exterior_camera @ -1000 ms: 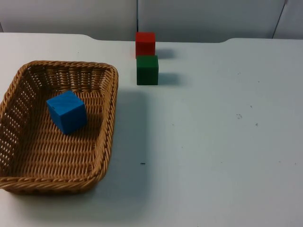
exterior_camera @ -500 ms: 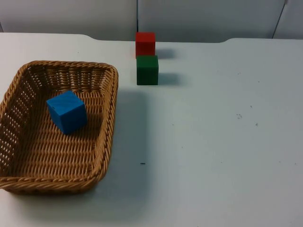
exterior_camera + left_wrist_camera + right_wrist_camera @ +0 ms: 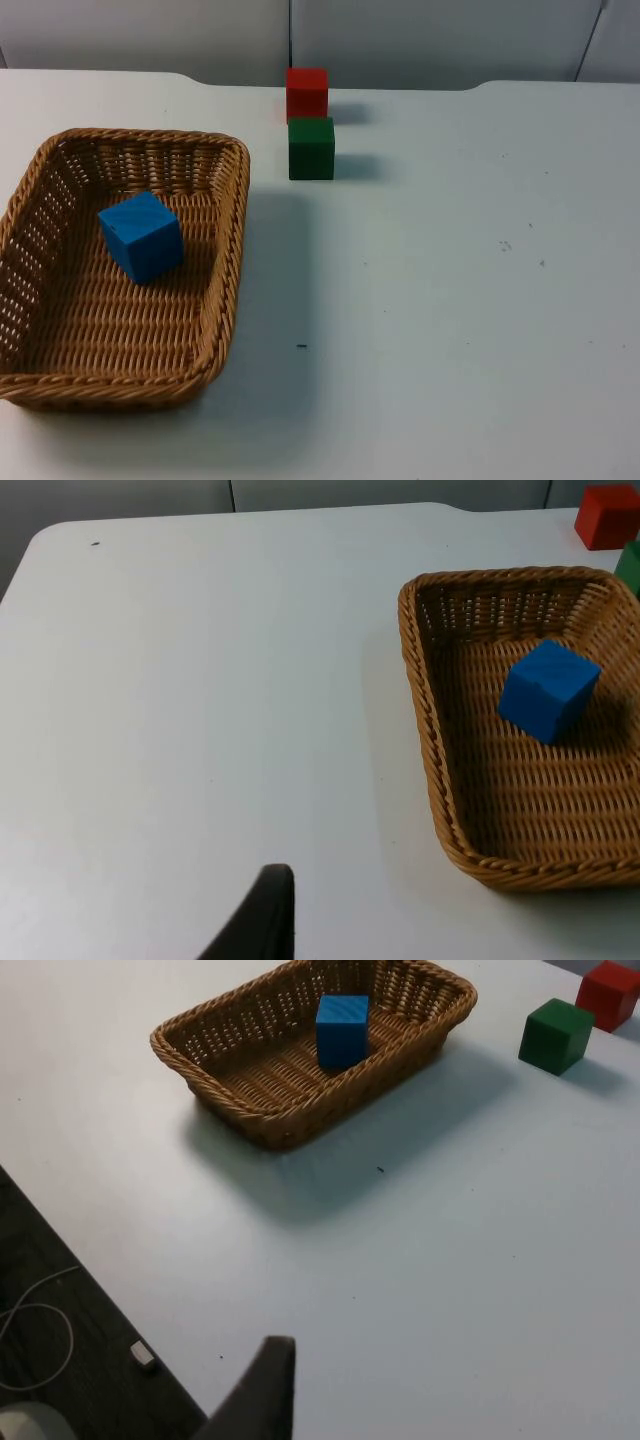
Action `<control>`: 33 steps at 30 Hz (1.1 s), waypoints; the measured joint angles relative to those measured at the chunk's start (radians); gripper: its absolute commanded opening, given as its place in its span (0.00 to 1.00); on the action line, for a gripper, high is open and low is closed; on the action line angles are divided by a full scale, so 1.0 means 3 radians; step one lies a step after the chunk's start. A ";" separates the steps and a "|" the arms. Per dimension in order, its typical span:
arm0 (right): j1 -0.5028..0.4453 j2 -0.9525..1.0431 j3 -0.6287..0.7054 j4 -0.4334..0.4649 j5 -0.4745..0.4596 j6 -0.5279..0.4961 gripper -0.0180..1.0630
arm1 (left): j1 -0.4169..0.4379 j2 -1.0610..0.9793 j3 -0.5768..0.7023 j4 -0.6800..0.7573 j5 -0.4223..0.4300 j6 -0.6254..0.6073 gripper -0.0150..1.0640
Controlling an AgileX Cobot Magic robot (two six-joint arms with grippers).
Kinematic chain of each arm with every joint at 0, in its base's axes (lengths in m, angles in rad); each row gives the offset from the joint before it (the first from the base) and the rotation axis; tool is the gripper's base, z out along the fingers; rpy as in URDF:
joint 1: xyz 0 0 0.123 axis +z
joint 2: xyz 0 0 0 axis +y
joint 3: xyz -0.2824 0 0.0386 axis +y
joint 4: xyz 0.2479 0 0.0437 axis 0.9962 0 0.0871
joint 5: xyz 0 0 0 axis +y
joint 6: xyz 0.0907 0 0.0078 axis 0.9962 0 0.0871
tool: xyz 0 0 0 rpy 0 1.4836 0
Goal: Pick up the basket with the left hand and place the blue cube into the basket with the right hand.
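Resting on the white table (image 3: 450,300), the wicker basket (image 3: 228,250) is seen toward nine o'clock in the top view, with no gripper touching it. The blue cube (image 3: 141,236) is set inside the basket, on its woven floor, nearer the far wall than the near rim and turned slightly askew. A green cube (image 3: 311,148) is placed on the table beyond the basket's far right corner, toward twelve o'clock, and a red cube (image 3: 307,93) is found just behind it, close to the grey partition wall (image 3: 430,40); the two appear to touch or nearly touch.

From the left wrist view, the basket (image 3: 425,710) with the blue cube (image 3: 548,690) is seen well apart from the left gripper, of which one black fingertip (image 3: 262,920) is shown above bare table; whether this gripper is apart or together cannot be told. From the right wrist view, the basket (image 3: 240,1105), the blue cube (image 3: 342,1030), the green cube (image 3: 557,1035) and the red cube (image 3: 610,993) are seen at a distance. One fingertip (image 3: 262,1395) of the right gripper is shown near the table's edge, and its state cannot be told either.
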 measured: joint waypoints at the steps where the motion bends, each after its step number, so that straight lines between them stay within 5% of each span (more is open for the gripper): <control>1: 0.0000 0.0000 0.0000 0.0000 -0.0007 0.0000 0.99 | 0.0000 0.0000 0.0000 0.0000 0.0000 0.0000 0.99; 15: -0.0035 0.0000 0.0000 0.0000 -0.0007 0.0000 0.99 | 0.0000 0.0000 0.0000 0.0000 0.0000 0.0000 0.99; 33: -0.2360 0.0000 0.0000 0.0000 -0.0007 0.0000 0.99 | 0.0000 0.0000 0.0000 0.0000 0.0000 0.0000 0.99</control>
